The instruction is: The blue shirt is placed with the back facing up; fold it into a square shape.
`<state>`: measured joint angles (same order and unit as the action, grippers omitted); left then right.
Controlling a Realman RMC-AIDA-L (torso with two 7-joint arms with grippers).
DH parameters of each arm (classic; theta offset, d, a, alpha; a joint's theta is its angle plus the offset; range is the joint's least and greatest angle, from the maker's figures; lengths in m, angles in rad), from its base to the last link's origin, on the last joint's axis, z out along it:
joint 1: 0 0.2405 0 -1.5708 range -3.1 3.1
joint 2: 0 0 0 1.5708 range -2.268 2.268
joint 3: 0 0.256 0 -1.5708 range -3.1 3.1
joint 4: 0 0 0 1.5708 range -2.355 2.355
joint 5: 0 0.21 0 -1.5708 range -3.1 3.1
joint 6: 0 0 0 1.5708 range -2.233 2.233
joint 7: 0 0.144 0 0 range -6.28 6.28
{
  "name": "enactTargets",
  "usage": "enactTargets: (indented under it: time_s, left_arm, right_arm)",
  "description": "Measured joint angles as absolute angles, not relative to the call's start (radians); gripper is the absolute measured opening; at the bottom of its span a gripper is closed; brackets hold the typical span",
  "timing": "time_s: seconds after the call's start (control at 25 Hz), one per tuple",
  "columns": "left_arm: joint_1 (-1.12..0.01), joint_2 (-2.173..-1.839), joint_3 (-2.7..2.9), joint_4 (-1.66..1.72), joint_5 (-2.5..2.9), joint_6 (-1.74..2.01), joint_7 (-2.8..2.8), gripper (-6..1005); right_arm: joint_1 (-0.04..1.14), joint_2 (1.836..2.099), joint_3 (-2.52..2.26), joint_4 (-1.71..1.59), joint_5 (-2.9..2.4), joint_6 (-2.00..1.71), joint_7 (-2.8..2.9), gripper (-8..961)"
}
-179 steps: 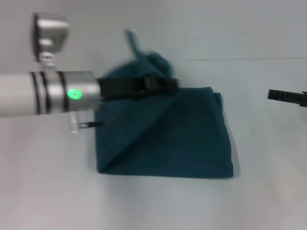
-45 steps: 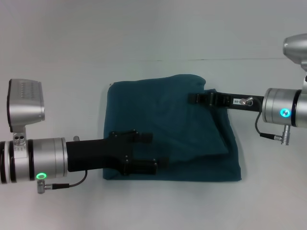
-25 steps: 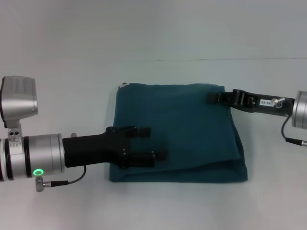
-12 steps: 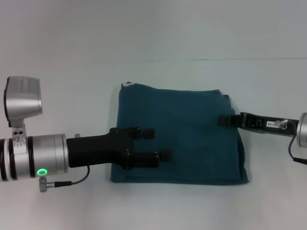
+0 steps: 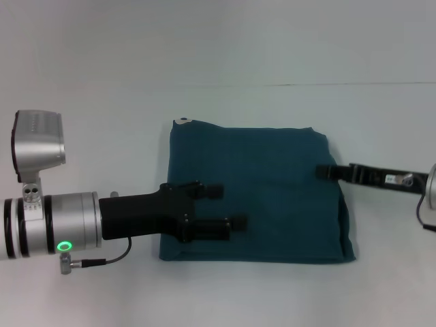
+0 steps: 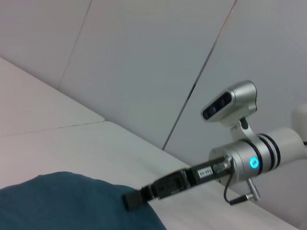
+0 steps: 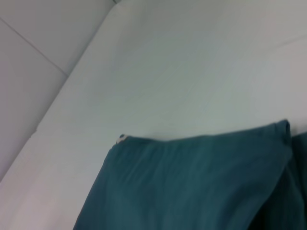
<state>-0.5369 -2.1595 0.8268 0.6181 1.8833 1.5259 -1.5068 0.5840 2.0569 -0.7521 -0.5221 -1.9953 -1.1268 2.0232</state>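
You have the blue shirt (image 5: pixel 262 187) lying flat on the white worktop (image 5: pixel 218 54), folded into a near-square block with its plain side up. It sits about midway between the worktop's left and right edges and toward the near edge, well short of the far edge. A small white tag (image 5: pixel 182 121) peeks out at the shirt's far-left corner.

Your left gripper (image 5: pixel 228 206) reaches in from the left side of the worktop and sits over the near-left part of the shirt. Its two black fingers (image 5: pixel 208 190) are spread apart, one lying farther from you than the other, with teal fabric showing in the gap between them. Nothing is pinched between them; whether they press on the cloth or hover just above it cannot be told.

Your right gripper (image 5: pixel 325 172) comes in from the right side of the worktop, its tip at the shirt's right edge, roughly halfway along that edge. From the head view it shows only as a thin dark bar, and the left wrist view sees it end-on against the cloth (image 6: pixel 136 197), so you cannot tell whether its fingers are spread or pressed together.

The shirt's right edge bulges slightly toward the near-right corner, where the folded layers stack thicker.
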Motion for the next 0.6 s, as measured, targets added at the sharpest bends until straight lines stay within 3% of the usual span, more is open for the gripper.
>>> enactTargets:
  time_s: [0.4,0.6]
  left_arm:
    - [-0.537,-2.159,0.818,0.622,1.881,1.523,-1.501,937]
    - [-0.539,-2.160,0.812,0.626,1.873,1.509,-1.494,937]
  right_arm:
    - [0.627,1.961,-0.750,-0.529,-1.993,-1.109,2.159,476]
    - [0.651,1.947,-0.750,-0.526,-1.997,-1.108,2.206,664]
